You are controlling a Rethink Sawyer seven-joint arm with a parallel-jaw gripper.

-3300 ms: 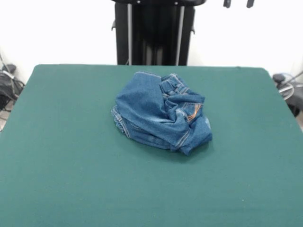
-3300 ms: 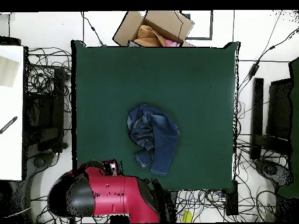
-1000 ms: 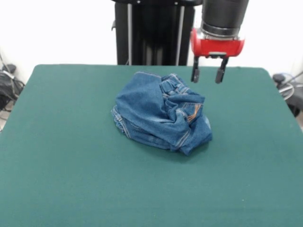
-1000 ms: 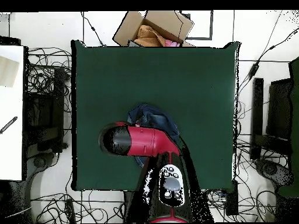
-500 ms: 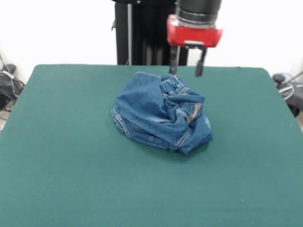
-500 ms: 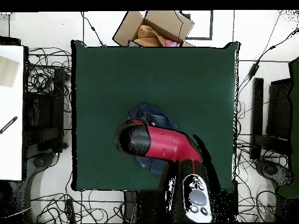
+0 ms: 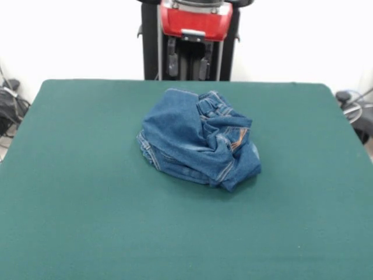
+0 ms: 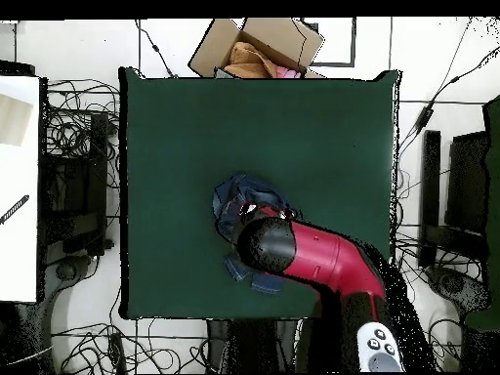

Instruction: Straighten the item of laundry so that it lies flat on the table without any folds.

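Note:
The item of laundry (image 7: 198,137) is a pair of blue jeans with orange stitching, bunched in a crumpled heap near the middle of the green table (image 7: 81,192). My gripper (image 7: 187,67) hangs high above the heap, open, with nothing between its two dark fingers (image 7: 172,64). From overhead the red arm (image 8: 303,254) covers much of the jeans (image 8: 234,200); only their upper left part and a bit of denim at the lower left show. The gripper itself is hidden under the arm there.
A cardboard box (image 8: 259,49) holding clothes stands just beyond the table's top edge in the overhead view. Cables (image 8: 78,127) lie on the floor all round the table (image 8: 195,127). A white surface (image 8: 20,186) is at the left.
The gripper has come in from the top right, moved left over the jeans and come down. The jeans have not moved.

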